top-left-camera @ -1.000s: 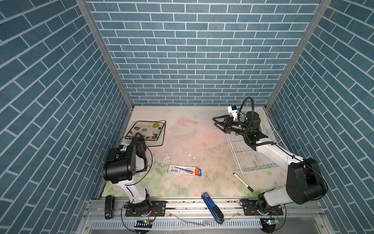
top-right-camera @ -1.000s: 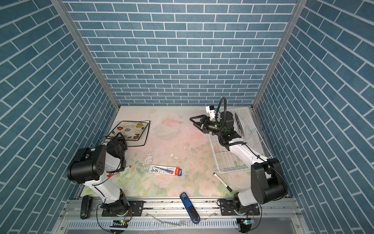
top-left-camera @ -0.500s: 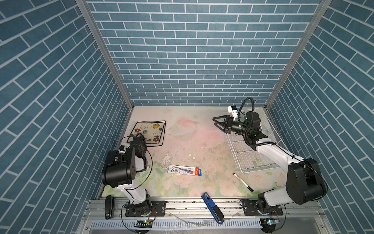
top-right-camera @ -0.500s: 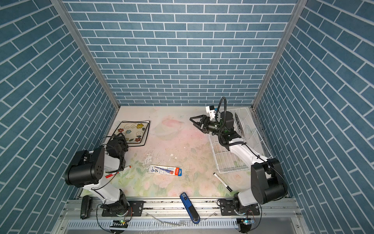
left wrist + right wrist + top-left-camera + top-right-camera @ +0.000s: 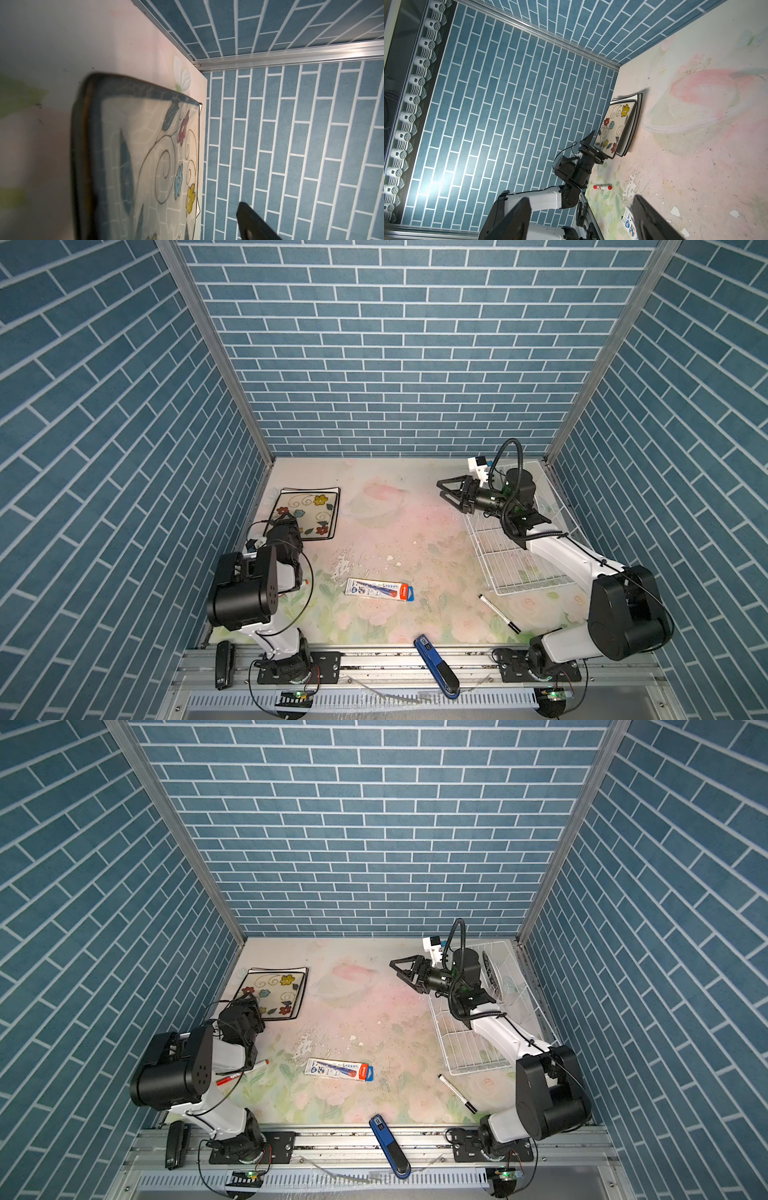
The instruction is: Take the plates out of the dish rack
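Flowered plate (image 5: 308, 509) lies atop a stack of plates (image 5: 639, 112); left claw (image 5: 289, 524) spread wide at its near edge.

Pastel floral tabletop (image 5: 395, 531), stacked square black-rimmed plates (image 5: 307, 510) near far-left corner, white wire dish rack (image 5: 515, 568) along right edge, blue-white pen pack (image 5: 380, 589) centre-front, black marker (image 5: 498, 613) front-right

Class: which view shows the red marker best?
Right wrist view: the red marker lies whole and clear. In a top view the marker is small, beside the left arm; in a top view the arm hides all but its tip. The left wrist view misses it.
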Controlling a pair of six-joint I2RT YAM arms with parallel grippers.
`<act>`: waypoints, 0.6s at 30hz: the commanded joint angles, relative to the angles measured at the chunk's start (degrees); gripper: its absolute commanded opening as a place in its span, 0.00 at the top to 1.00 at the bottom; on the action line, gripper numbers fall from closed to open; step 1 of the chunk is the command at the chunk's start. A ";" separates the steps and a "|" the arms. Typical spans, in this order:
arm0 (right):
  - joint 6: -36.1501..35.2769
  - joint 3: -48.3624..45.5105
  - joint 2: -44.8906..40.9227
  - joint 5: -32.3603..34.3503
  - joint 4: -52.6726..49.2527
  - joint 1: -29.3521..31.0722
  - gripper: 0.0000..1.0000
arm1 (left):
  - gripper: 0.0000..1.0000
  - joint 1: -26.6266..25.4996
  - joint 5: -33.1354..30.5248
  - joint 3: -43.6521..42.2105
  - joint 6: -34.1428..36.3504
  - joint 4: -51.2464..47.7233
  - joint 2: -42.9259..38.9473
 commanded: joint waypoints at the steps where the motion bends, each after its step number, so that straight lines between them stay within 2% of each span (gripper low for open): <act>1: -2.17 1.13 -1.64 -0.92 1.09 -0.13 0.22 | 0.21 0.05 0.41 1.23 0.83 -0.32 -2.95; 5: -2.22 0.91 -1.94 -1.00 1.09 -0.13 0.22 | 0.18 0.05 0.78 2.12 1.61 -7.27 -5.41; 10: -2.23 0.52 -2.14 -1.12 1.25 -0.20 0.22 | 0.15 0.02 0.19 1.62 0.87 -7.93 -6.07; 18: -2.30 0.04 -2.84 -1.18 1.13 -0.21 0.22 | 0.14 0.03 2.60 3.44 -0.05 -9.62 -4.39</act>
